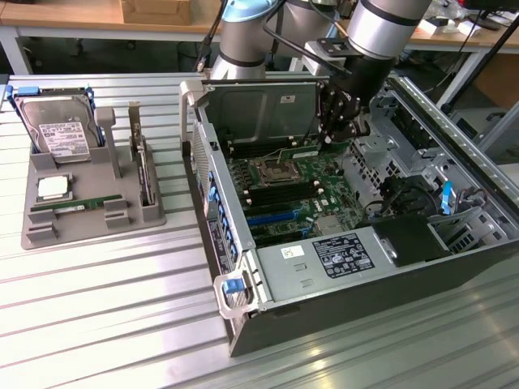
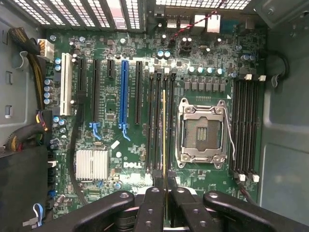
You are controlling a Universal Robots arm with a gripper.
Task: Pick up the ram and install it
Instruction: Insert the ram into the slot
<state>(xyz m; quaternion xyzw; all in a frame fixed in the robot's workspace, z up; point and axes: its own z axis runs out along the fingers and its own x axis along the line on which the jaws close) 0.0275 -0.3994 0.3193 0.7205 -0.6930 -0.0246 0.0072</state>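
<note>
Wrist view: the black fingers (image 2: pixel 166 203) are clenched on the ram (image 2: pixel 164 140), seen edge-on as a thin strip standing over the memory slots (image 2: pixel 161 121) just beside the empty CPU socket (image 2: pixel 203 130) on the green Dell motherboard (image 2: pixel 120 145). A blue expansion slot (image 2: pixel 124 94) and a silver heatsink (image 2: pixel 91 164) lie on the board beyond those slots.

In the exterior view, the gripper (image 1: pixel 340 130) hangs from the silver robot arm (image 1: pixel 381 32) inside the open computer case (image 1: pixel 340 267), near the case's far wall, with the ram (image 1: pixel 304 151) low over the motherboard (image 1: pixel 292 194). On the exterior view's left, close beside the case, a grey holder tray (image 1: pixel 89 215) sits on the ribbed metal tabletop (image 1: pixel 105 308). It carries a second ram stick (image 1: pixel 69 208) lying flat, a square silver CPU chip (image 1: pixel 53 188), a hard drive (image 1: pixel 57 130) and an upright card (image 1: pixel 142 170).
</note>
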